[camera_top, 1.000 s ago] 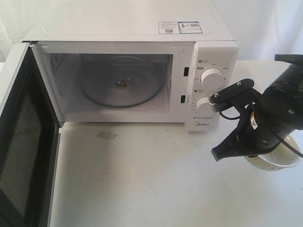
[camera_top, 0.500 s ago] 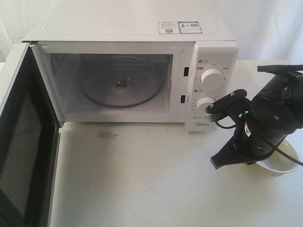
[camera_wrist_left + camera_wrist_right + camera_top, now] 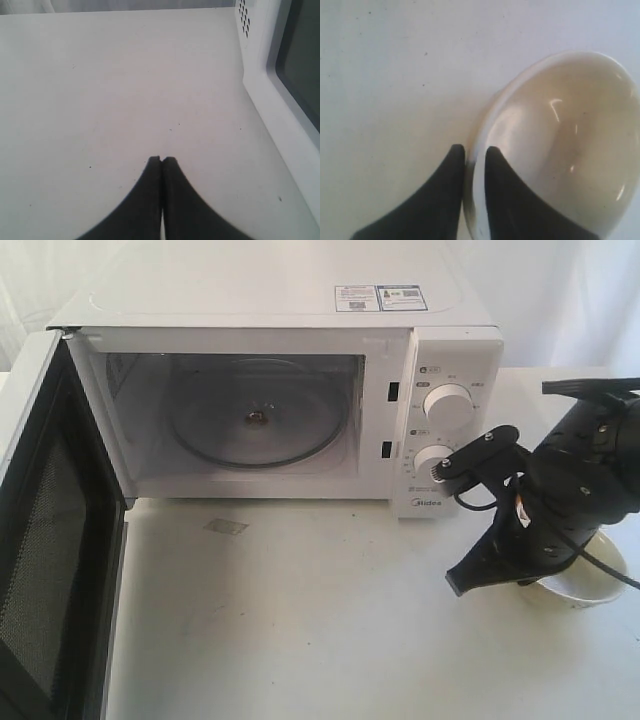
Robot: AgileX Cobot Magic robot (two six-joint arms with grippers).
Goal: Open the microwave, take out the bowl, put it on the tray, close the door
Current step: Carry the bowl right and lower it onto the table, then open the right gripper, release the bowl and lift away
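Nearest, at about 8 o'clock in the exterior view, the door stands swung wide open, so the first step is done. The left hand sits by the door's outer face with its fingers pressed together, holding nothing.

At about 4 o'clock, the bowl is out of the oven. The right hand is letting go of its rim, one finger inside and one outside. I cannot tell whether the bowl touches the table.

Farther back, at 12 o'clock, the microwave shows only its bare glass turntable.

No tray appears in any view; letting go of the bowl and closing the door seem to remain.
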